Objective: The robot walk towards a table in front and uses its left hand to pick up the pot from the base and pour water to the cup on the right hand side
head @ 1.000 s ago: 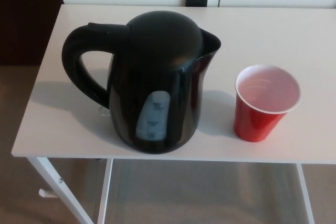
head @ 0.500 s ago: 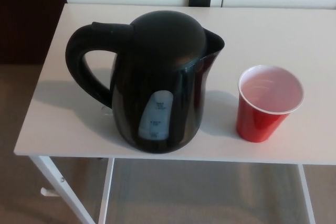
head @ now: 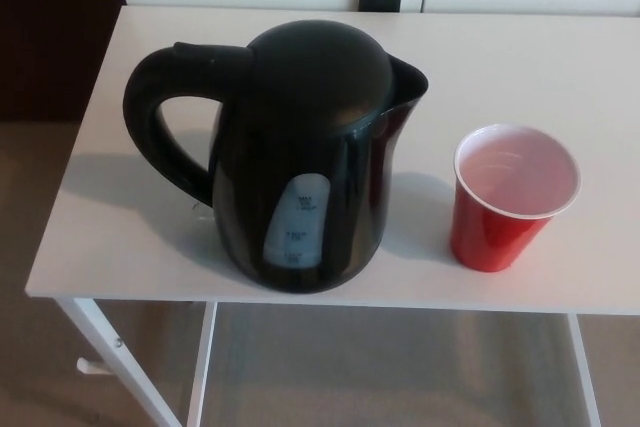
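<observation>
pot [head: 300, 157]: black kettle, upright near the front edge of the white surface [head: 120, 217], handle to the robot's left; base not discernible.
cup [head: 510, 197]: red, just beside the spout side, apart.
robot hand: neither in view, state cannot be told.
risk: light cup could be knocked or overshot if the pour is tilted fast.
writing: level window marks too blurred to be read.

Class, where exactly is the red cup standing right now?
In the head view, the red cup stands upright on the white table, right of the black kettle, apart from it, near the front edge.
</observation>
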{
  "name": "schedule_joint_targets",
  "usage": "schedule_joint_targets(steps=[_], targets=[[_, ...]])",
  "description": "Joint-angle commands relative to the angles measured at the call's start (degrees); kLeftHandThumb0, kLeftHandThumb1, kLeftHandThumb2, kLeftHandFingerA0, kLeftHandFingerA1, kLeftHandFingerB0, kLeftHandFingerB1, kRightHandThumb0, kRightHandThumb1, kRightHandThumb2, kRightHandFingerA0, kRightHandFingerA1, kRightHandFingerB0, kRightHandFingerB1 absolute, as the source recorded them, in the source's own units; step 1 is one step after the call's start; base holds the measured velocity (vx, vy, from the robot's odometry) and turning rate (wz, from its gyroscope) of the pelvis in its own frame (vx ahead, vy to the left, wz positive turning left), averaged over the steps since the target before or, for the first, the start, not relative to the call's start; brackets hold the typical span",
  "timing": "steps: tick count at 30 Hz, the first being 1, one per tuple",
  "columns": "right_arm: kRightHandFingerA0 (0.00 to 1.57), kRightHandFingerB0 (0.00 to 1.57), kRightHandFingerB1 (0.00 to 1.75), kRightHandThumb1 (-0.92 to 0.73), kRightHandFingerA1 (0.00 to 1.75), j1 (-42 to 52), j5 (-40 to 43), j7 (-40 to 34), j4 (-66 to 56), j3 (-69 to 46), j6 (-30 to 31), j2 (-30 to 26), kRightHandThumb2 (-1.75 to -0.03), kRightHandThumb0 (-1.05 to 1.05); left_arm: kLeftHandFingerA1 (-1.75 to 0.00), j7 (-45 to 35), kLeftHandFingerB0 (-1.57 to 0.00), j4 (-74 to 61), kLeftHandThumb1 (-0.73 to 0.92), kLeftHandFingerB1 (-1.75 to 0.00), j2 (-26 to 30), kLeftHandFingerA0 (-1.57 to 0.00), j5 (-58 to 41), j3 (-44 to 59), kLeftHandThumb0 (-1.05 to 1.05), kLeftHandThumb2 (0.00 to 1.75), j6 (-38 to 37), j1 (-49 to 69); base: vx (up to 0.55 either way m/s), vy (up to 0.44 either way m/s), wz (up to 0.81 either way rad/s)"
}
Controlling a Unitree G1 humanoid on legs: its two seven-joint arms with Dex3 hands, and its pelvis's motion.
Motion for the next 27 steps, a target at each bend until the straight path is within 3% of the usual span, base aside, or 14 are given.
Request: schedule_joint_targets(steps=[1, 6, 7, 8, 9, 10, 12, 13, 14, 15, 16, 27], targets=[[0.55, 0.27, 0.34, -0.53, 0.47, -0.67, -0.19, -1.74, -1.60, 0.10, 1.88, -0.39, -0.55, -0.28, -0.51, 4.77, 0.00, -7.34, 0.24, -0.48, 4.34, -0.02, 9.41, -7.90, -0.31, 0.83, 5.65, -8.77, 0.00, 0.000, 0.00], [0.56, 0.28, 0.35, -0.51, 0.48, -1.44, 0.02, -1.59, -1.76, 0.10, 1.95, -0.44, -0.55, -0.30, -0.50, 7.71, 0.00, -5.93, 0.27, -0.47, 3.98, -0.01, 14.32, -13.97, -0.30, 0.85, 7.34, -14.58, 0.00, 0.000, 0.00], [0.49, 0.17, 0.50, -0.35, 0.65, -1.53, 0.06, -1.76, -1.83, 0.10, 2.03, -0.25, -0.84, -0.21, -0.50, 7.87, 0.00, -5.25, 0.28, -0.47, 4.05, -0.01, 14.95, -14.71, -0.30, 0.85, 7.36, -15.41, 0.00, 0.000, 0.00], [0.50, 0.16, 0.50, -0.35, 0.65, -1.53, 0.06, -1.78, -1.99, 0.14, 1.98, -0.12, -0.85, -0.22, -0.29, 7.91, -0.15, -3.93, 0.48, -0.28, 3.88, -0.10, 15.29, -15.68, -0.54, 0.57, 7.23, -16.57, 0.00, 0.000, 0.00], [0.50, 0.16, 0.49, -0.36, 0.65, -1.59, -0.09, -1.84, -1.91, 0.24, 2.01, -0.18, -0.85, -0.22, -0.35, 8.11, -0.10, -2.88, 0.40, -0.33, 3.67, -0.07, 15.85, -16.55, -0.56, 0.65, 7.20, -17.50, 0.00, 0.000, 0.00], [0.58, 0.29, 0.37, -0.53, 0.50, -1.64, -0.24, -2.03, -1.83, 0.29, 2.00, -0.20, -0.60, -0.33, -0.34, 8.33, -0.10, -2.18, 0.39, -0.31, 3.58, -0.07, 16.44, -17.27, -0.57, 0.66, 7.15, -18.10, 0.00, 0.000, 0.00], [0.55, 0.27, 0.34, -0.54, 0.47, -1.60, -0.39, -1.84, -1.94, 0.50, 1.90, -0.29, -0.56, -0.29, -0.36, 8.80, -0.09, 0.13, 0.41, -0.32, 3.01, -0.08, 17.70, -19.23, -0.55, 0.66, 7.18, -19.91, 0.00, 0.000, 0.00], [0.55, 0.27, 0.34, -0.54, 0.47, -1.55, -0.38, -1.83, -1.99, 0.55, 1.89, -0.26, -0.56, -0.29, -0.36, 8.90, -0.09, 0.40, 0.41, -0.32, 3.02, -0.08, 17.79, -19.42, -0.55, 0.66, 7.14, -20.10, 0.00, 0.000, 0.00], [0.48, 0.15, 0.49, -0.36, 0.64, -1.41, -0.53, -1.96, -2.18, 0.73, 1.95, -0.24, -0.85, -0.22, -0.49, 9.25, 0.00, 0.80, 0.31, -0.47, 2.91, 0.00, 18.31, -19.98, -0.29, 0.86, 7.36, -20.50, 0.00, 0.000, 0.00], [0.48, 0.15, 0.49, -0.36, 0.64, -1.29, -0.70, -2.09, -2.37, 0.93, 2.04, -0.28, -0.85, -0.22, -0.49, 9.67, 0.00, 1.20, 0.31, -0.47, 2.68, 0.00, 18.98, -20.66, -0.29, 0.86, 7.69, -20.96, 0.00, 0.000, 0.00], [0.55, 0.28, 0.34, -0.51, 0.47, -1.10, -0.73, -2.37, -2.85, 1.04, 2.17, -0.15, -0.55, -0.31, -0.49, 10.10, 0.00, 1.73, 0.30, -0.47, 2.57, 0.00, 19.70, -21.26, -0.29, 0.86, 7.81, -21.44, 0.00, 0.000, 0.00], [0.55, 0.27, 0.36, -0.51, 0.49, -1.82, -0.25, -2.04, -2.54, 1.13, 2.09, -0.49, -0.59, -0.34, -0.49, 11.42, 0.00, 6.13, 0.31, -0.47, 0.82, 0.00, 21.00, -22.69, -0.29, 0.86, 7.84, -23.72, 0.00, 0.000, 0.00]])
